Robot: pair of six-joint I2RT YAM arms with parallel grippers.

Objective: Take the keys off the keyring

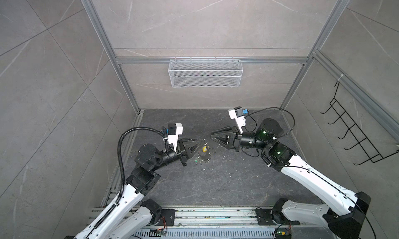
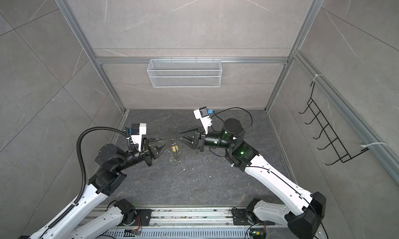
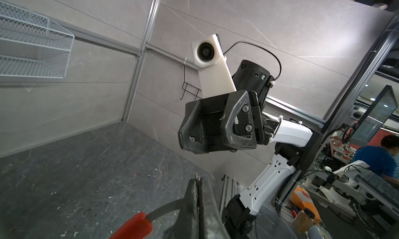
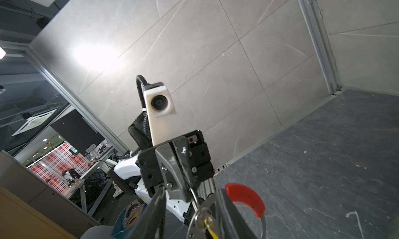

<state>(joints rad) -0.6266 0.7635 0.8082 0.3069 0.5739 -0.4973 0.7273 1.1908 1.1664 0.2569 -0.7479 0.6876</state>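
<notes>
My left gripper [image 1: 204, 140] hangs above the dark table, shut on the thin grey wire of the keyring [image 3: 164, 209]. The keyring's red sleeve [image 3: 133, 225] curves off beside the jaws and also shows in the right wrist view [image 4: 248, 197]. A yellow tag [image 1: 204, 149] [image 2: 174, 148] and a silver split ring [image 4: 200, 218] dangle below the left gripper's tips. A small green tag [image 1: 195, 161] shows lower down; I cannot tell whether it hangs or lies on the table. My right gripper [image 1: 212, 134] [image 4: 191, 191] faces the left one, a little apart from it. It is open and holds nothing.
A white mesh basket [image 1: 205, 72] hangs on the back wall. A black wire rack [image 1: 354, 130] is fixed to the right wall. Small white flecks dot the dark table [image 1: 216, 184]. Aluminium rails run along the table's edges.
</notes>
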